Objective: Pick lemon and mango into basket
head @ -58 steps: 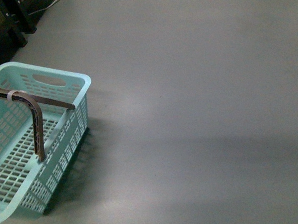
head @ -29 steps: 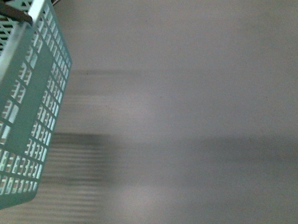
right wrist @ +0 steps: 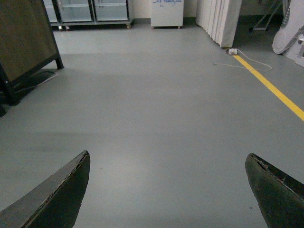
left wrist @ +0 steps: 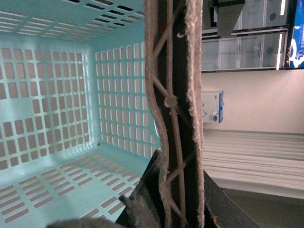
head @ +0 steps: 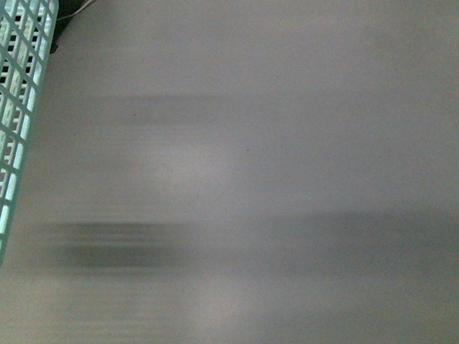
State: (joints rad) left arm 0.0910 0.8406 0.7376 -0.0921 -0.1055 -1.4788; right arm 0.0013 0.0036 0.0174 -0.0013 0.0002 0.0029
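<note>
Basket (head: 11, 114) is off the floor (head: 291, 176) now. A second ago it sits flat at lower left of the front view. Half a second ago it's already up and tipped. Now only one slotted side shows, hard against the left edge and steeply tilted. The front view is smeared with motion blur, so something is moving fast; it's the basket, not the whole rig.

Left wrist view: left claw (left wrist: 180, 194) is clamped on the grey-brown handle (left wrist: 175, 71), which runs through the frame between the dark fingers. The handle's edges look frayed. The basket hangs from it with the interior towards the camera: light turquoise, slotted walls and base, no fruit in the part we see.

Our read: we're carrying the basket, not picking yet. Neither lemon nor mango shows in any view, so we count zero of two loaded. Next is probably bringing the basket to the fruit. It needs levelling first, since at this tilt anything dropped in could roll out.

Middle and right of the front view: bare grey floor, nothing else.

Right claw (right wrist: 167, 156) is spread wide and holds nothing. Between its fingers there's only floor, with a yellow line (right wrist: 270, 88) painted further off.
</note>
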